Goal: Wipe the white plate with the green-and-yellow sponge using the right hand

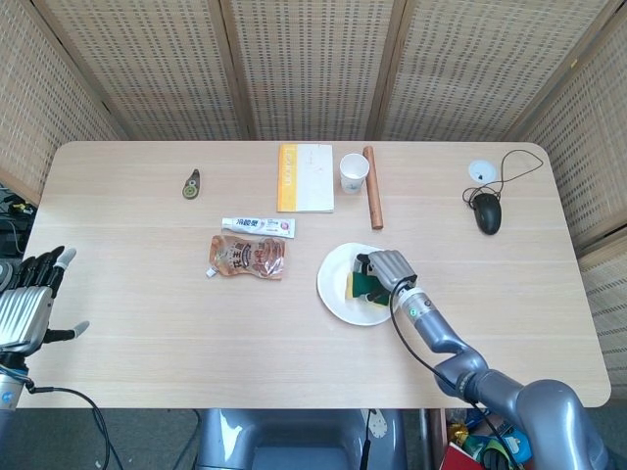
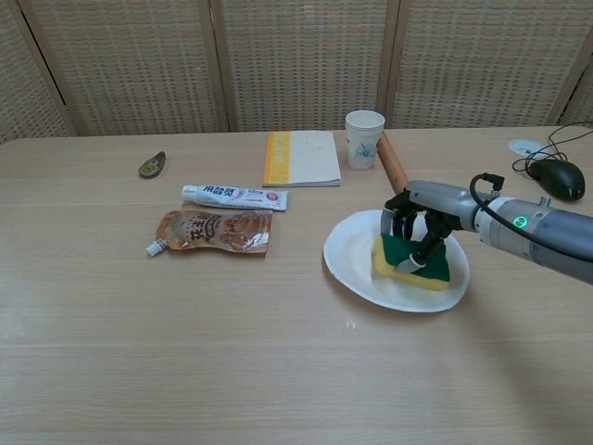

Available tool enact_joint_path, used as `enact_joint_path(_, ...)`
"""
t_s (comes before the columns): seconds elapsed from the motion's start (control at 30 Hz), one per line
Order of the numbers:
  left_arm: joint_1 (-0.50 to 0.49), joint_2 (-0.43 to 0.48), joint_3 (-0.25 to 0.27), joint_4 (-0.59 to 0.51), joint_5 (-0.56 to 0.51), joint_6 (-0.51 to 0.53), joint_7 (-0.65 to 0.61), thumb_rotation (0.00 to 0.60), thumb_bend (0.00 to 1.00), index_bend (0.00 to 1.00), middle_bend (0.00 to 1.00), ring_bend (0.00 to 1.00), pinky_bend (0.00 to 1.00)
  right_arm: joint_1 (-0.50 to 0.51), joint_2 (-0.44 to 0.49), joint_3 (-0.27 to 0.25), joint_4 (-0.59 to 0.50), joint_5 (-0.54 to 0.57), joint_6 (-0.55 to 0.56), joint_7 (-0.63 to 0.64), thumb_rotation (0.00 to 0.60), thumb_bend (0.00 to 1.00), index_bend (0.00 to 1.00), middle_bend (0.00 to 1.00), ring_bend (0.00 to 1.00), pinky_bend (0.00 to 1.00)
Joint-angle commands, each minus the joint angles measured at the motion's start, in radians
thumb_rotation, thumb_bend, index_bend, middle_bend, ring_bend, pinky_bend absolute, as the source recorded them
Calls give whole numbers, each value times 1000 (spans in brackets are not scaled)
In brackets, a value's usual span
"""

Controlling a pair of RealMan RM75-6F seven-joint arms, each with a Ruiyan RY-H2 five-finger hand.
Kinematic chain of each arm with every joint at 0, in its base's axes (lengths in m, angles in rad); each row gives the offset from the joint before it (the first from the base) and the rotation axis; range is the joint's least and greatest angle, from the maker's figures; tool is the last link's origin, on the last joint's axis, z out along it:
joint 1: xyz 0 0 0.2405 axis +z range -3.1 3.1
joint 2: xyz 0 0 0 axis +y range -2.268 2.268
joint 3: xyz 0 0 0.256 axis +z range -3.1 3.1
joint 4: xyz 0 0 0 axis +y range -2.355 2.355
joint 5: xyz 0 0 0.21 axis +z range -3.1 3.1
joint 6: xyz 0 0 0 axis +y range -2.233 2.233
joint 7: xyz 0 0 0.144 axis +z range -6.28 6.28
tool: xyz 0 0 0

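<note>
- The worktop (image 1: 147, 352), pale wood with rounded corners, carried everything in front of a wicker screen.
- The right arm reached in from the near right corner, and the right hand (image 1: 390, 267) lay over the plate, its fingers (image 2: 422, 252) curled down onto the sponge and pressing it against the dish.
- The left hand (image 1: 27, 294) hung just off the near left edge, fingers spread and holding nothing.
- The white plate (image 2: 352, 264) sat right of centre, nearer the front edge than the back.
- A yellow-edged notebook (image 1: 306, 177) lay by the middle of the far edge, a wooden rod (image 1: 372, 187) and paper cup (image 1: 354, 173) just right of it.
- A brown snack pouch (image 1: 248, 257) lay left of the plate, a toothpaste tube (image 1: 258, 226) just behind it.
- The green-and-yellow sponge (image 2: 410, 259) rested on the plate, green face up.
- A black mouse (image 1: 487, 212) sat toward the far right corner.
</note>
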Motion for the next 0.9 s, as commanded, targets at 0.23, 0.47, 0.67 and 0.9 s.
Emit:
enact_joint_path(0.23, 2, 2, 0, -1, 1, 4, -6, 600, 0, 0, 0, 0, 0, 1, -16, 10, 13, 15, -7, -40, 600, 169, 477, 525, 419, 676)
enact_joint_path(0.47, 3, 7, 1, -2, 3, 3, -16, 600, 0, 0, 0, 0, 0, -13, 41, 21, -91, -25, 94, -24, 600, 169, 477, 525, 418, 676)
enact_joint_path(0.67, -1, 8, 3, -2, 7, -4, -20, 600, 0, 0, 0, 0, 0, -5, 86, 50, -189, -34, 138, -9, 600, 169, 477, 525, 419, 676)
enact_joint_path(0.9, -2, 10, 2, -1, 2, -7, -24, 600, 0, 0, 0, 0, 0, 11, 41, 58, -136, 24, 62, -39, 600, 169, 477, 525, 419, 676)
